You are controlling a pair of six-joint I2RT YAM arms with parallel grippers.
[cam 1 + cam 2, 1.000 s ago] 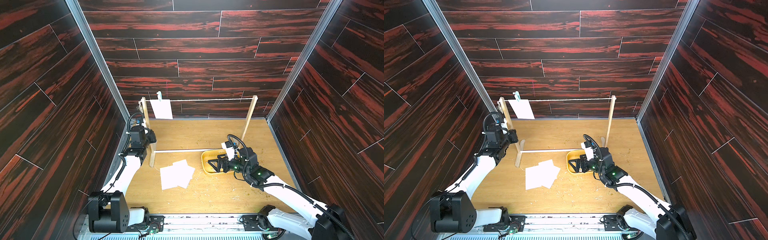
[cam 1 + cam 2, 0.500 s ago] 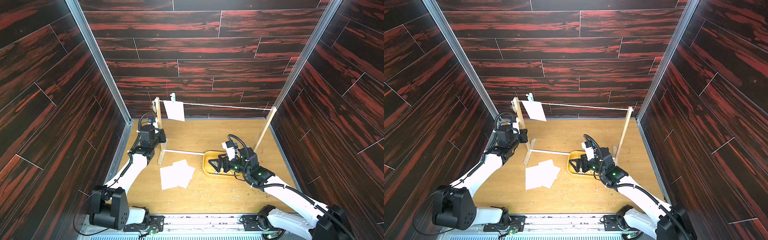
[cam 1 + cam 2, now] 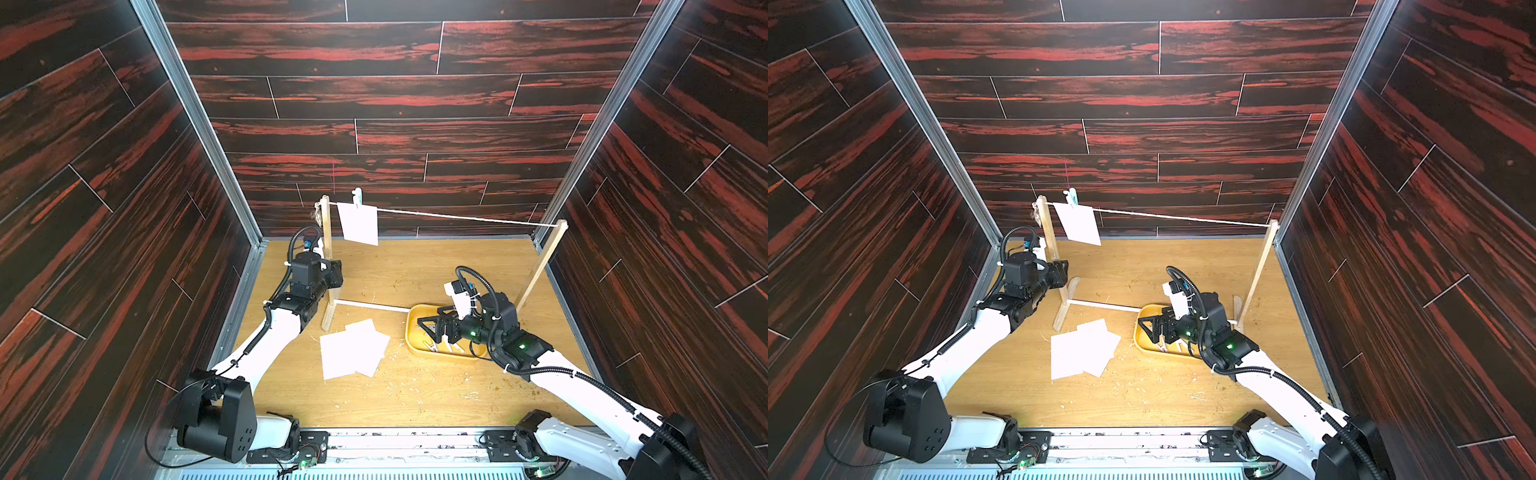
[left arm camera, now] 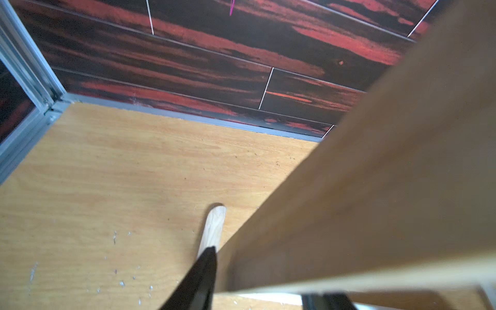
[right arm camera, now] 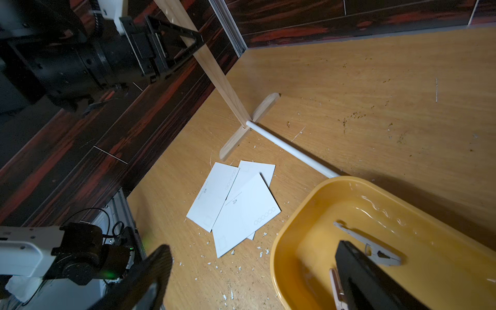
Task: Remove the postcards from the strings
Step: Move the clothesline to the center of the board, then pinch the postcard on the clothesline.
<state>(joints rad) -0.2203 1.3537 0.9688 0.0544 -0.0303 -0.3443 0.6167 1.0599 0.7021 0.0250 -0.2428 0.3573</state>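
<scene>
The right upright (image 3: 540, 266) crowds the side wall (image 3: 665, 249); the near table (image 3: 415, 395) lies open. My left gripper (image 3: 334, 274) straddles the left upright (image 3: 327, 245), grip unclear; my right gripper (image 3: 430, 328) gapes empty over the tray (image 3: 409, 338). One postcard (image 3: 358, 223) hangs on the string (image 3: 465, 217); three postcards (image 3: 353, 349) lie loose.

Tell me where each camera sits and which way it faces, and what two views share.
Both top views: high above the arm bases, facing down toward the back wall; left arm and right arm show.
Left wrist: on the left arm, facing the upright close up and the table; two dark fingertips show.
Right wrist: on the right arm, facing down at the loose postcards and yellow tray; both its fingers show.
Shared: both wrist views show the upright's foot.
</scene>
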